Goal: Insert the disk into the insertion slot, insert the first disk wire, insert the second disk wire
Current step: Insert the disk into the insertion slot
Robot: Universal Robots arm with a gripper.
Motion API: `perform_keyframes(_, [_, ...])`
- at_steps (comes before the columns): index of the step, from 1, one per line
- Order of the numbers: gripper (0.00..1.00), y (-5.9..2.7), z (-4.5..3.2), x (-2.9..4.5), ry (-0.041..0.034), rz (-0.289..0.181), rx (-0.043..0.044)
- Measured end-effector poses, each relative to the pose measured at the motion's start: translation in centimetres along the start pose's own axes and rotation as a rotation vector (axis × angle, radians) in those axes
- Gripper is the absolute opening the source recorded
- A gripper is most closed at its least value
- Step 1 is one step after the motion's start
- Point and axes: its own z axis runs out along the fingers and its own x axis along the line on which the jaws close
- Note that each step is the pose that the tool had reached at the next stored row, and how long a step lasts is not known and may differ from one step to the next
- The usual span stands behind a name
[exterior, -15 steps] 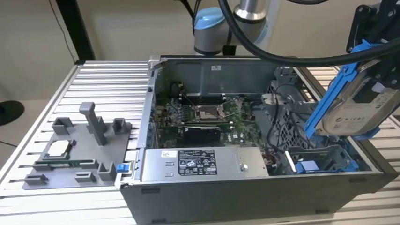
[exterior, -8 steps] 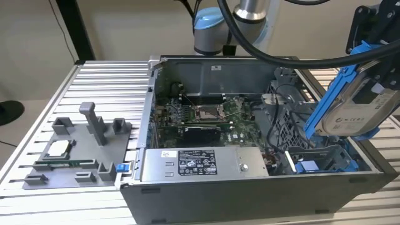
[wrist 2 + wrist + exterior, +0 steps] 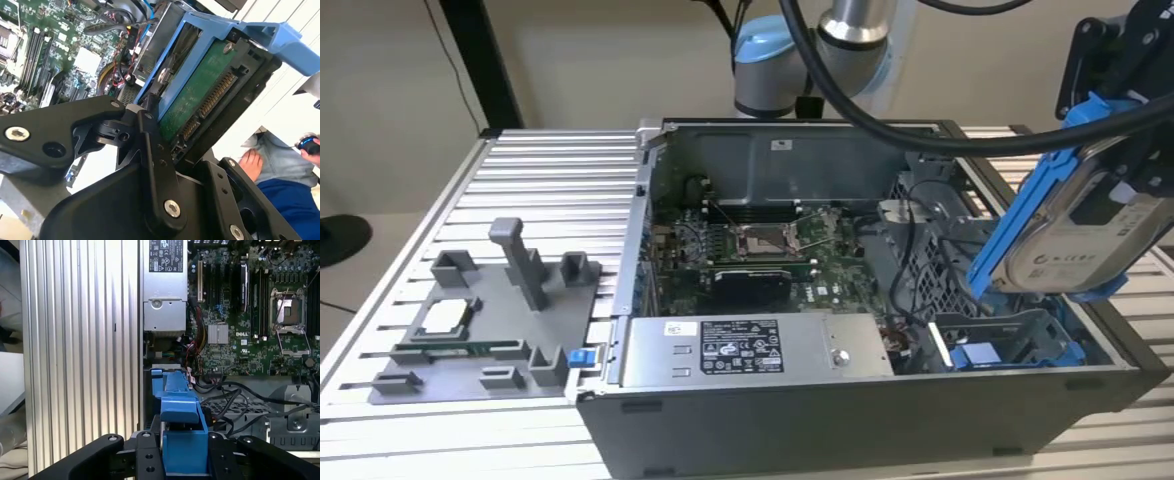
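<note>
Gripping the disk [image 3: 1061,255] by its bright blue carrier frame, the claw [image 3: 1110,200] is clamping it from both sides; in the first wrist view its black fingers [image 3: 145,455] are pressing against the frame's edges. The disk is hanging tilted, nearly on edge, over the end of the open computer case [image 3: 854,425] at the exterior view's right, its silver-white labelled face turning toward that camera. In the second wrist view its green circuit board [image 3: 195,85] and connector row [image 3: 212,100] are facing the lens.

The insertion slot [image 3: 1007,340], a grey metal bay with blue plastic parts, is lying below the disk in the case's near corner. The disk is seemingly hanging clear of it, though the carrier's lower end is overlapping the case wall in the exterior view, so contact cannot be ruled out.

A silver power-supply box [image 3: 747,350] is sitting just beside the slot, toward the exterior view's left, with the motherboard [image 3: 761,250] behind it. Black cables [image 3: 230,395] are trailing across the case floor near the slot. A grey fixture tray [image 3: 480,330] is resting on the slatted surface [image 3: 547,170] beside the case. A person's hand [image 3: 252,162] is resting beyond the disk in the second wrist view.
</note>
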Motion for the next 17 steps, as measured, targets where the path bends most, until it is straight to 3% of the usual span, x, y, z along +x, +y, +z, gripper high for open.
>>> perform_keyframes(8, [0.00, -0.01, 0.38, 0.00, 0.0002, 0.000, -0.0002])
perform_keyframes(17, [0.00, -0.06, 1.52, 0.00, 0.0001, 0.000, -0.0006])
